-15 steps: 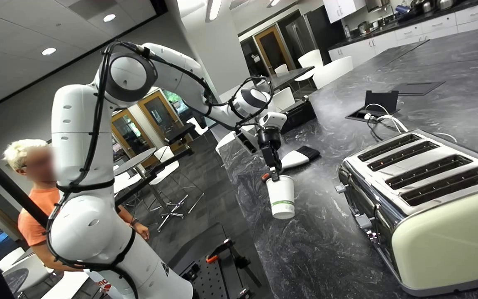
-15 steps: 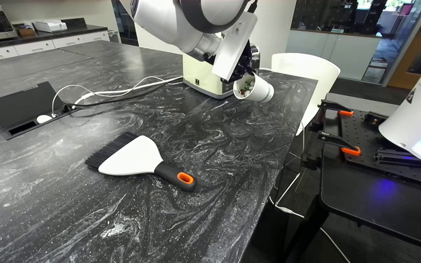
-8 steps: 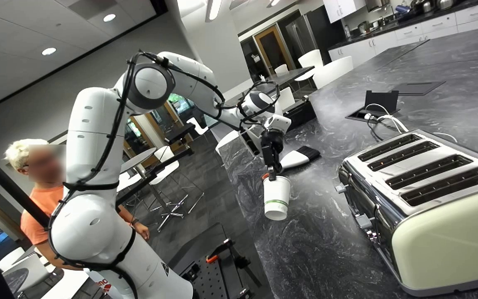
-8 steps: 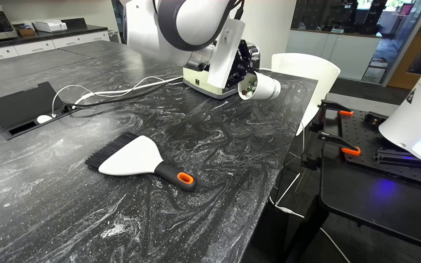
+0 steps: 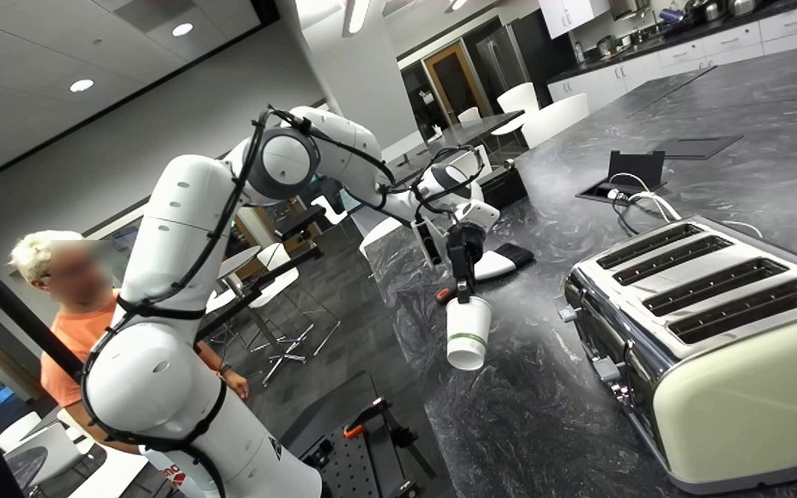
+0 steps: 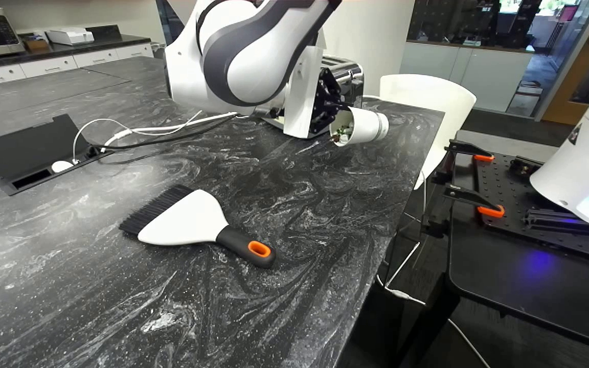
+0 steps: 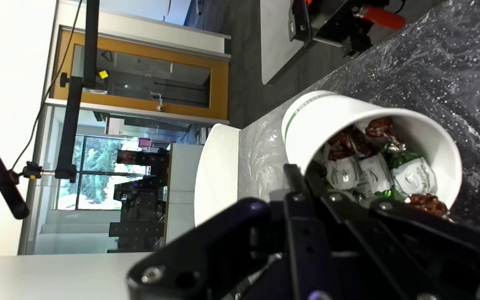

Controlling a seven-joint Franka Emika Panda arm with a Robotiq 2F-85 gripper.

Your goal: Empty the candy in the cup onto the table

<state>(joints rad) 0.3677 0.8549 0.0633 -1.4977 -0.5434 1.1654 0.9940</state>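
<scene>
One gripper (image 5: 464, 296): grasping the cup (image 5: 468, 332) by its rim, a jaw outside the wall and its mate apparently inside the mouth. Risk: the thin wall is pinched at a single spot; should the load run toward the mouth, the cup may fold or twist loose.

Cup, small, white, green band near the base: on its side over the counter (image 6: 315, 204), close to level. Gap beneath: clearly present. Risk: so shallow a tilt would probably leave pieces lodged along the lower wall; a sudden, deeper tip would likely spill everything at once.

Contents of cup: several pieces of candy (image 7: 375, 171), count uncertain, in silver-white, green and red-brown wrappers; crowded toward the mouth, a red-brown piece at the lip. Pour judged about to begin. Risk: the inner jaw may catch wrappers and hold pieces back.

Counter, dark grey, pale veining: edge near the cup. Risk: pieces landing hard may bounce or roll over that edge.

One toaster (image 5: 710, 346), cream and chrome, four slots: on the counter, apart from the cup.

One brush (image 6: 197, 225), white with dark bristles and orange-ringed handle: lying flat, apart from the cup. Risk: wide-scattered pieces might lodge in the bristles.

One outlet box (image 6: 28, 145), sunk into the counter, lid raised: white and dark cables (image 6: 126, 132) leading from it.
</scene>
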